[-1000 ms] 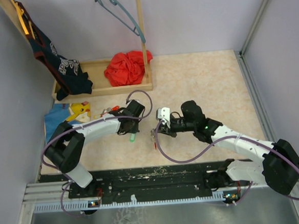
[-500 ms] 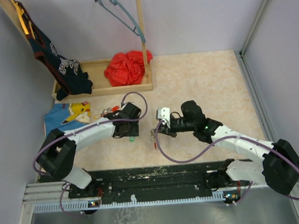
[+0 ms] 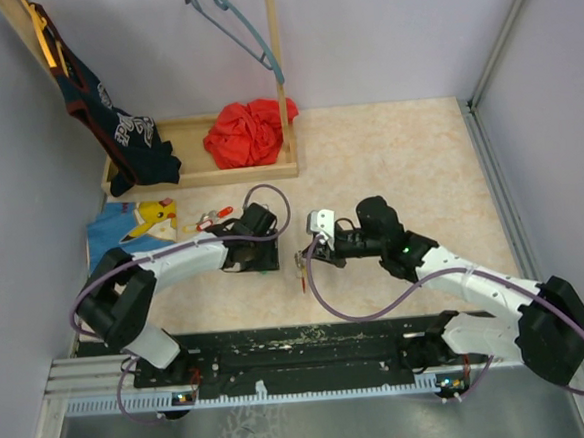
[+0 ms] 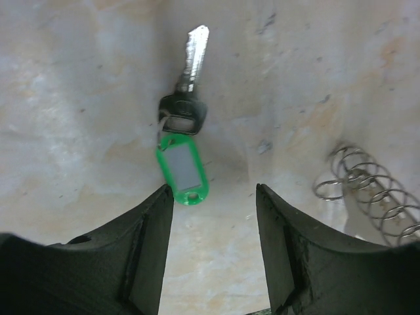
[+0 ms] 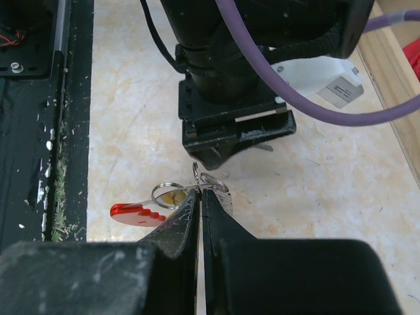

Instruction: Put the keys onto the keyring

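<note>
We are seeing the left gripper (image 4: 213, 197) standing released in its own wrist view. Its two dark fingers are rising from the bottom edge with a clear gap between them, and nothing is sitting in that gap. Just above them, at the centre of the frame, the green-tagged key (image 4: 183, 117) is lying flat on the table (image 4: 79, 98). Its silver blade is pointing toward the top edge and its green tag (image 4: 184, 172) is trailing downward. The tag's lower end is sitting just beside the tip of the finger on the left of the frame; whether the two are touching, we cannot tell. At the right edge of this frame a coil of silver wire loops (image 4: 367, 197) is being held above the table by the right gripper.

In the right wrist view we are finding the right gripper (image 5: 200, 195) clenched. Its fingers are pressing together at the lower centre of the frame and pinching a wire ring of the keyring (image 5: 169, 195) at their tips. A red tag (image 5: 134, 213) is sticking out of that bunch toward the left. The black end of the left arm is filling the top centre, near the ring.

In the overhead view the two grippers are facing each other near the middle of the frame, close but apart. Toward the left, small red and pale pieces that look like more keys (image 3: 212, 219) are lying just beside the blue cloth (image 3: 123, 236).
</note>
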Motion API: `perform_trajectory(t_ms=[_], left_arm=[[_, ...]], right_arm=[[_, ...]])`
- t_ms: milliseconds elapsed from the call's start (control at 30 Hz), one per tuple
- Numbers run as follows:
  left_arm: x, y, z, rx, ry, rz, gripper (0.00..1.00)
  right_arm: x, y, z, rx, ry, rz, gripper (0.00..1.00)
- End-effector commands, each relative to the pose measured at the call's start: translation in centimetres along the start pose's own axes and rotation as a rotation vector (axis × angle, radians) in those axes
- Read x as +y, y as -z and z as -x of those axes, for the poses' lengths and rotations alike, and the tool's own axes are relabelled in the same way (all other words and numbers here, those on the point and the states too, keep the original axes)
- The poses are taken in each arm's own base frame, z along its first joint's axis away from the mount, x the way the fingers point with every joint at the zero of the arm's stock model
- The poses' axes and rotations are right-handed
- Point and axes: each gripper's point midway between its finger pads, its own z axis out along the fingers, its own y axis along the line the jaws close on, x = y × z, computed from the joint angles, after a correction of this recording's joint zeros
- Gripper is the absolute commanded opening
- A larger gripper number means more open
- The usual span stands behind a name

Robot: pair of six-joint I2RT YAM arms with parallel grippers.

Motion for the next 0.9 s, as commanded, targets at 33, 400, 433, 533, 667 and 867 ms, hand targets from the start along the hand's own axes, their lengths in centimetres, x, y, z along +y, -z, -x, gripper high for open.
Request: perform_trajectory(t_ms=[33, 400, 433, 533, 667, 867], left_arm=[[-4.4, -1.2, 2.1, -0.034, 0.007, -0.158, 0.59], [-6.6, 0.7, 7.9, -0.216, -0.116, -0.208, 0.62], [-6.2, 1.0, 7.9, -0.221, -0.139, -0.193, 0.63], [-4.3, 1.8, 7.3, -0.210, -0.193, -0.118, 0.63], [-1.7, 1.8, 6.1, -0.162, -0.172, 0.000, 0.55], [-0.8, 0.6, 5.7, -0.144, -0.133, 0.058, 0.46]], right_arm=[[-1.3, 0.9, 3.3, -0.093, 0.061, -0.053, 0.00], [-1.4, 0.9, 3.3, -0.095, 0.060, -0.065, 0.00], [-1.4, 0.9, 3.3, -0.094, 0.060, -0.065, 0.00], [-1.4, 0.9, 3.2, -0.094, 0.059, -0.062, 0.00], [-1.3, 0.7, 3.1, -0.095, 0.058, -0.057, 0.00], [-1.3, 0.8, 3.2, -0.094, 0.056, -0.055, 0.00]])
